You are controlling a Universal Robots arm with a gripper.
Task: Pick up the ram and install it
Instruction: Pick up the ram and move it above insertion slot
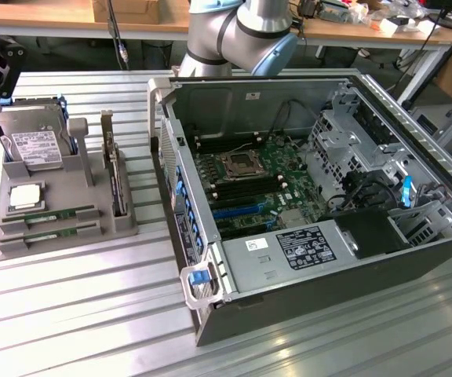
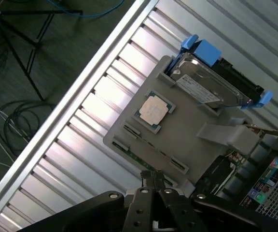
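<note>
Two green ram sticks lie side by side in slots at the front of a grey parts tray. In the wrist view the ram runs along the tray's edge, just past my fingertips. My gripper hangs above the tray, shut with nothing between its fingers. In the exterior view the gripper is at the far left, over the tray's hard-drive end. The open computer case lies to the exterior view's right, with its motherboard and empty memory slots showing.
The tray also carries a hard drive with blue rails, a silver processor chip and an upright dark expansion card. Everything rests on a ribbed metal table. In the wrist view the floor with cables lies beyond the table's edge.
</note>
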